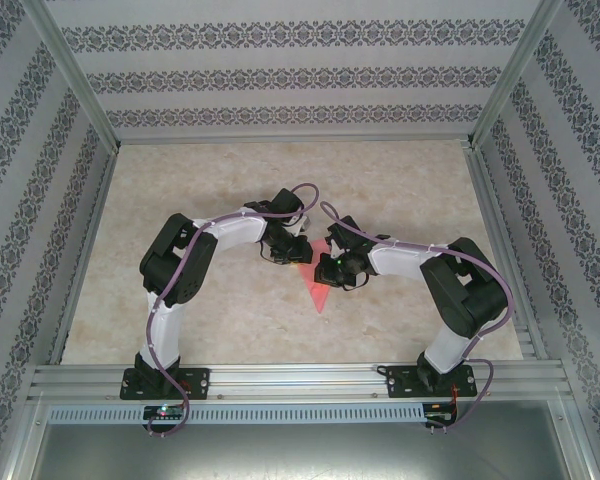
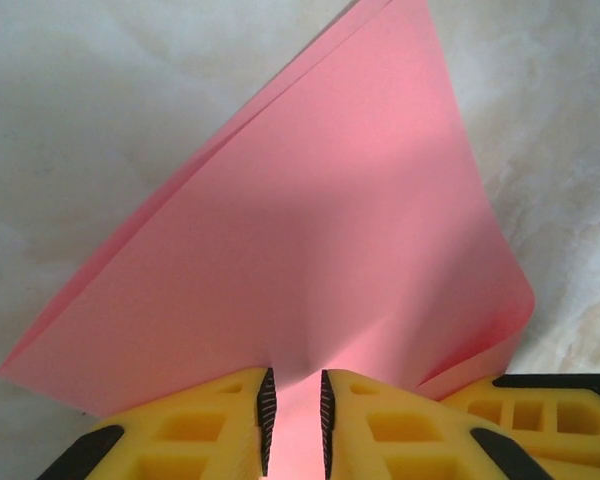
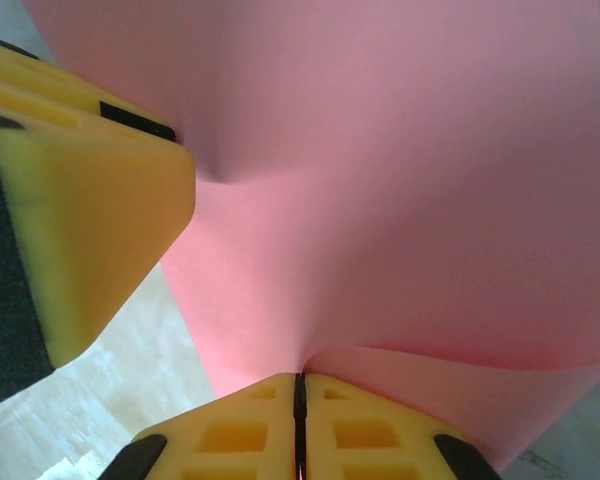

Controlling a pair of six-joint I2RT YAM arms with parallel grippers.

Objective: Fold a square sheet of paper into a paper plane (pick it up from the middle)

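Jaws of the right gripper point(image 3: 300, 430) pinch the square sheet of paper point(image 2: 320, 260), folded to layered flaps; wings and centre ridge remain unformed.

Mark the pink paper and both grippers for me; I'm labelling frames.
pink paper point(image 2: 320, 250): left wrist view, middle of the folded sheet.
left gripper point(image 2: 294, 420): left wrist view, between fingertips.
right gripper point(image 3: 300, 425): right wrist view, between fingertips.
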